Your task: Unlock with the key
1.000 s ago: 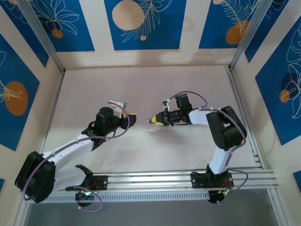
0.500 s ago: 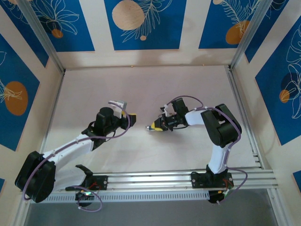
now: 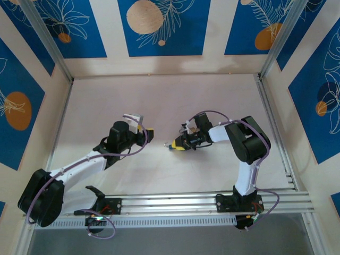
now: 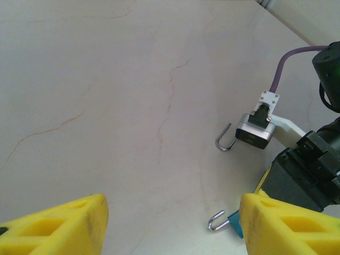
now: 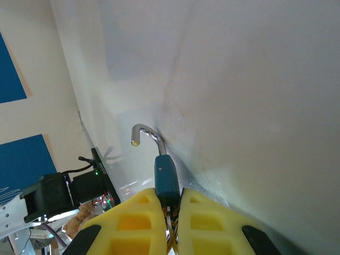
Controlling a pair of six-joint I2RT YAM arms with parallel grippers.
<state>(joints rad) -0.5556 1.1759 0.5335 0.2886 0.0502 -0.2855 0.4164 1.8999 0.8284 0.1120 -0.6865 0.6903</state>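
Padlock [image 5: 167, 178] sits lower centre in the right wrist view, pinched by the clenched right gripper [image 5: 169, 197]. Its silver end looks hooked, possibly touching the table [image 5: 255, 106].
Risk: pressing down twists the padlock in the pinch.
Left gripper [image 4: 171, 210] is released and empty.

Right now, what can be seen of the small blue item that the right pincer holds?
The blue item has a smooth dark teal body, plastic-looking, and a curved silvery metal hook at its end, open like a freed shackle. The right pincer clamps the body between its yellow jaws, with the hook pointing outward, close to the pale table.
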